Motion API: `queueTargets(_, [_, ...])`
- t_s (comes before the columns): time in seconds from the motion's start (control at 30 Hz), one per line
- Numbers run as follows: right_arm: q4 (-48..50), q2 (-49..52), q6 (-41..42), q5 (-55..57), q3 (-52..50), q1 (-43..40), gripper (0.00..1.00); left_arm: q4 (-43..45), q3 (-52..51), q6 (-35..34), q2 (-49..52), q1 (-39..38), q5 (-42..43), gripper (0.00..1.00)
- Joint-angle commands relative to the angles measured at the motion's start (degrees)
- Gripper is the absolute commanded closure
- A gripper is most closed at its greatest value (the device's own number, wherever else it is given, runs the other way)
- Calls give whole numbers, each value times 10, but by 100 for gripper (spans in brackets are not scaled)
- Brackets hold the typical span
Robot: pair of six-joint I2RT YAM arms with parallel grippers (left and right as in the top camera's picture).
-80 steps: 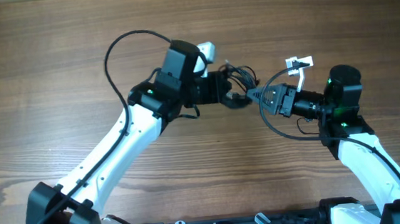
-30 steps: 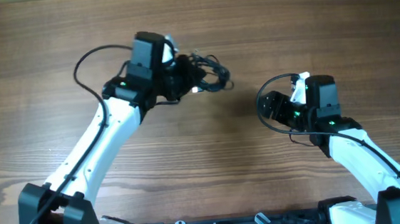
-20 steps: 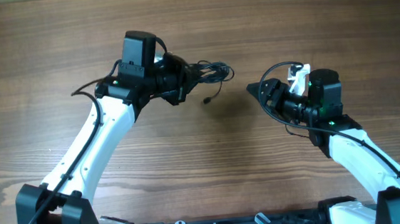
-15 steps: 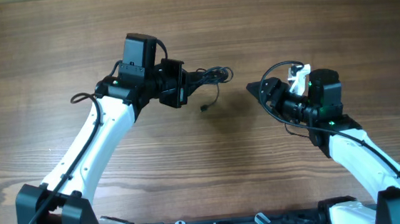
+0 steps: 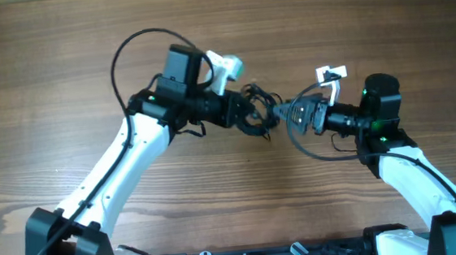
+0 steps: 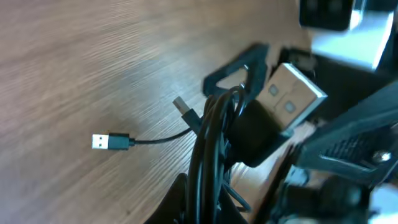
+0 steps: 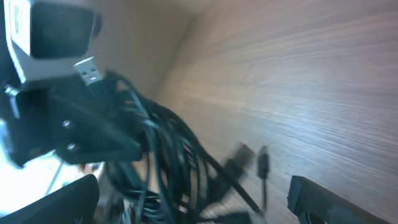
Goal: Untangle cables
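Observation:
A tangled bundle of black cables (image 5: 257, 114) hangs at the table's middle, held by my left gripper (image 5: 241, 112), which is shut on it. In the left wrist view the bundle (image 6: 210, 143) runs up between my fingers (image 6: 208, 208), with a silver USB plug (image 6: 103, 142) dangling to the left and a large USB plug (image 6: 292, 96) close to the camera. My right gripper (image 5: 290, 113) is open and faces the bundle from the right. In the right wrist view its fingers (image 7: 193, 202) are spread wide on either side of the cable strands (image 7: 168, 158).
The wooden table (image 5: 59, 59) lies all around. A white bracket (image 5: 331, 74) sticks up from the right arm's wrist. The left arm's cable arcs above its wrist (image 5: 136, 41). The two grippers nearly touch.
My left gripper has carried the bundle right and toward the centre. My right gripper has reached left, so the two arms, apart a second ago, now meet at the bundle.

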Motion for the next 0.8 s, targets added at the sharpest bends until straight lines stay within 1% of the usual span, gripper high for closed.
queueTargets(0.0, [-8,4,-87,-64,3,-2,0,2,12,140,-13,-28,17,96])
queueTargets(0.1, [-7,4,-111,-62,3,-2,1,1,12,139,-13,-33,20,96])
queueTargets(0.13, [-8,4,-116,-63,3,-1,1,2,12,139,-13,-33,38,96])
queueTargets(0.17, [-14,4,-129,-63,3,-1,12,2,12,139,-13,-33,56,96])
queueTargets(0.2, [-25,4,-142,-63,3,-1,31,2,12,139,-13,-33,57,94])
queueTargets(0.23, [-34,4,-142,-63,3,-1,44,2,12,139,-13,-33,57,94])
queueTargets(0.27, [-42,4,-142,-63,3,-1,54,4,12,139,-13,-32,57,94])
queueTargets(0.3, [-46,4,-142,-63,3,-1,62,10,12,139,-13,-32,58,94])
queueTargets(0.33, [-47,4,-141,-63,3,-1,67,17,12,139,-13,-32,60,94])
queueTargets(0.4, [-46,4,-140,-72,3,-1,84,37,12,139,-13,-32,84,91])
queueTargets(0.43, [-46,4,-137,-73,3,-1,96,48,12,139,-13,-31,83,82])
queueTargets(0.47, [-46,4,-137,-73,3,-1,96,53,12,139,-13,-29,82,62])
queueTargets(0.5, [-46,4,-125,-66,3,-1,95,59,12,136,-13,-23,74,30])
queueTargets(0.53, [-46,4,-97,-45,3,-1,96,69,12,111,-13,-16,56,0])
queueTargets(0.6, [-46,4,-72,-7,3,-1,96,98,12,3,-13,8,17,0])
queueTargets(0.67, [-46,4,-31,29,3,-1,96,132,12,-121,-13,42,-16,0])
queueTargets(0.77, [-45,4,31,66,3,-1,96,135,12,-227,-13,66,-58,0])
